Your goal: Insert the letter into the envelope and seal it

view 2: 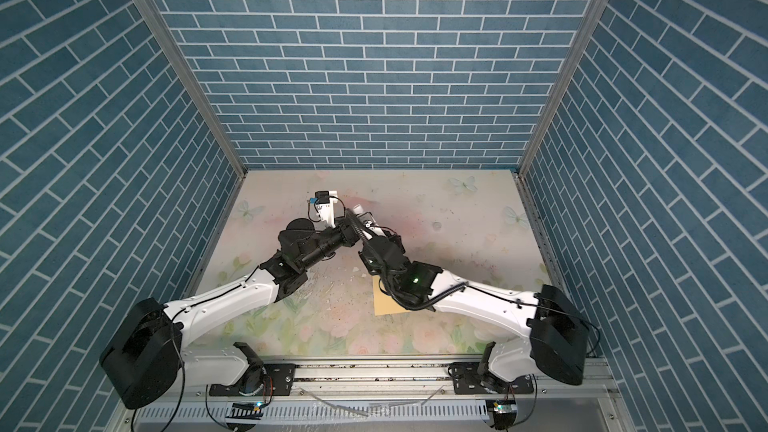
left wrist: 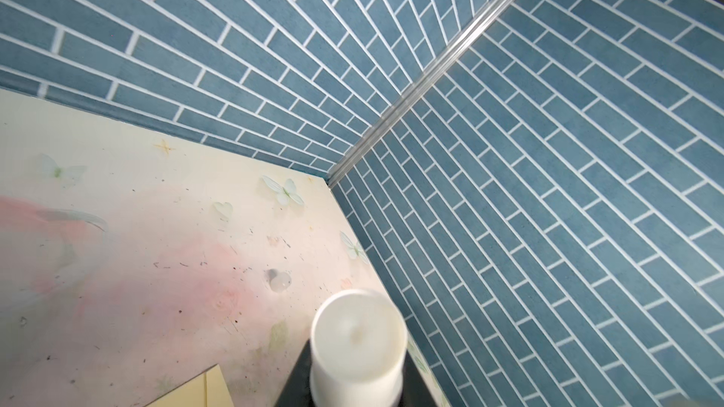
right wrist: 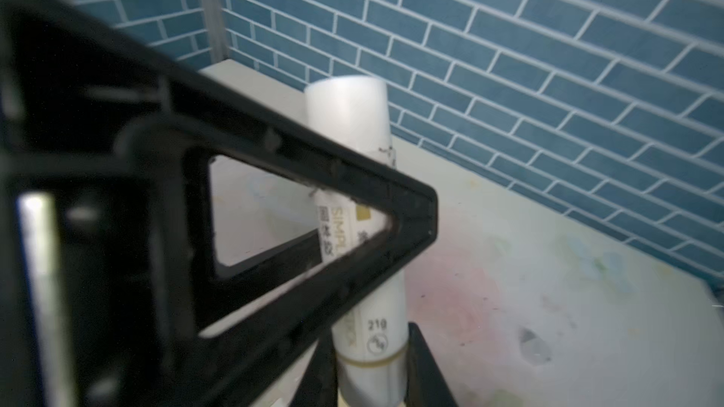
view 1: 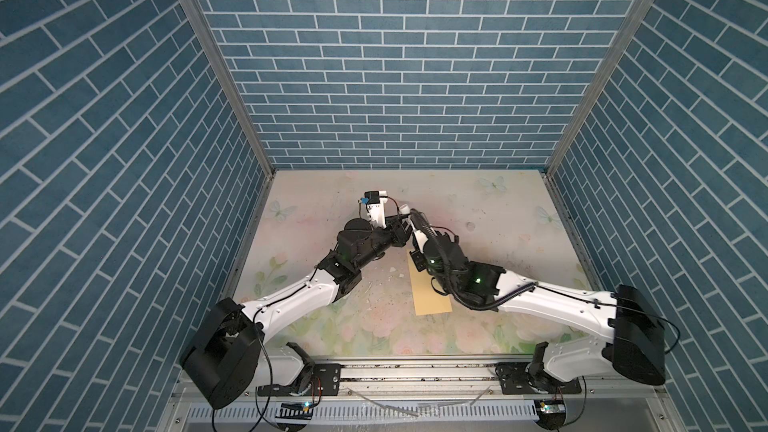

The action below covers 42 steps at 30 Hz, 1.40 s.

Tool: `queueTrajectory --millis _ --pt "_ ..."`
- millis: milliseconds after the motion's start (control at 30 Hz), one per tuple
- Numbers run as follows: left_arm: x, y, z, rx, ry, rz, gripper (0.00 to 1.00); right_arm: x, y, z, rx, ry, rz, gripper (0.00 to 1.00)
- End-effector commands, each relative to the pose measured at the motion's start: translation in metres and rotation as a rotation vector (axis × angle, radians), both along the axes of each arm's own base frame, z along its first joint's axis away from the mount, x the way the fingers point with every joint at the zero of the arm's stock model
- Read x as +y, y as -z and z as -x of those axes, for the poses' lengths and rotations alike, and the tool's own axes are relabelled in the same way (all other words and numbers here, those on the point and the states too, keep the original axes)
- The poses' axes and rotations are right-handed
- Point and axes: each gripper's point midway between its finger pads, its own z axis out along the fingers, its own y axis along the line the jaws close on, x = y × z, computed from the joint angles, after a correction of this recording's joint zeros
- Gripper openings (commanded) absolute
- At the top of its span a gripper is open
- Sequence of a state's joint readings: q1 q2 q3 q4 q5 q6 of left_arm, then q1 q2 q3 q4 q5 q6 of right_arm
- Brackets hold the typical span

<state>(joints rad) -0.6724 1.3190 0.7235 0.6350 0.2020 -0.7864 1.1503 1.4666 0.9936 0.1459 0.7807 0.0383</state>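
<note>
Above the worktop (view 1: 519,243), midway between its side edges and somewhat toward the back edge, found both grippers on one white glue stick (right wrist: 378,307), held up between them, cap (left wrist: 358,330) on. Noted left gripper (left wrist: 358,383) narrowly parted, clamped on the tube just under the cap; right gripper (right wrist: 374,385) likewise nearly closed, pinching the base end. Located the envelope (view 1: 430,297) flat on the worktop, below the grippers and toward the front edge from them, long axis running front to back, far end hidden under the right arm (view 1: 478,280), the nearer of the two. Saw no letter; could not tell whether already inside. Judged next move as left gripper letting go and re-gripping the glue stick, presumably at the cap.
</note>
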Motion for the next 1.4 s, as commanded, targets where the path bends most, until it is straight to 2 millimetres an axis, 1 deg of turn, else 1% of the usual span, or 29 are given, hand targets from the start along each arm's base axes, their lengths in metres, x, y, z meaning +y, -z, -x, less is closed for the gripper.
queueTrajectory --millis 0,67,133,267,333,400,467,567,600,633,733,867,933,1067,1300,1367 --pt "-0.022 -0.009 0.022 -0.014 0.131 0.024 0.00 -0.037 -0.038 -0.024 -0.183 0.303 0.080 0.00" --pt "-0.022 -0.009 0.022 -0.015 0.130 0.025 0.00 -0.032 -0.033 -0.022 -0.161 0.262 0.047 0.00" --pt "-0.021 -0.010 0.022 -0.017 0.130 0.025 0.00 -0.029 -0.033 -0.019 -0.146 0.223 0.013 0.00" --pt "-0.022 -0.013 0.024 -0.030 0.142 0.033 0.00 -0.013 -0.032 -0.006 -0.087 0.052 -0.083 0.00" --pt "-0.023 -0.016 0.025 -0.040 0.149 0.039 0.00 -0.009 -0.033 0.000 -0.061 -0.012 -0.140 0.00" --pt "-0.023 -0.020 0.027 -0.056 0.159 0.049 0.12 -0.008 -0.035 0.004 -0.035 -0.064 -0.203 0.00" --pt "-0.023 -0.026 0.030 -0.082 0.169 0.064 0.35 -0.008 -0.036 0.009 -0.011 -0.124 -0.273 0.00" --pt "-0.021 -0.038 0.037 -0.148 0.188 0.084 0.59 -0.012 -0.042 0.017 0.015 -0.213 -0.387 0.00" --pt "-0.020 -0.044 0.039 -0.173 0.191 0.089 0.64 -0.015 -0.044 0.018 0.024 -0.229 -0.425 0.00" --pt "-0.019 -0.039 0.043 -0.183 0.199 0.083 0.69 -0.020 -0.045 0.018 0.036 -0.255 -0.470 0.00" --pt "-0.017 -0.050 0.053 -0.255 0.246 0.097 0.79 -0.032 -0.051 0.024 0.052 -0.344 -0.595 0.00" --pt "-0.013 -0.066 0.067 -0.363 0.309 0.160 0.83 -0.041 -0.058 0.037 0.077 -0.494 -0.709 0.00" --pt "-0.012 -0.069 0.069 -0.387 0.330 0.181 0.84 -0.037 -0.062 0.048 0.099 -0.582 -0.719 0.00" --pt "-0.015 -0.074 0.073 -0.423 0.378 0.204 0.84 -0.031 -0.071 0.062 0.122 -0.692 -0.747 0.00" --pt "-0.017 -0.074 0.078 -0.455 0.402 0.203 0.83 -0.023 -0.078 0.069 0.158 -0.776 -0.786 0.00" --pt "-0.016 -0.073 0.078 -0.458 0.400 0.204 0.80 -0.019 -0.080 0.071 0.169 -0.800 -0.799 0.00"
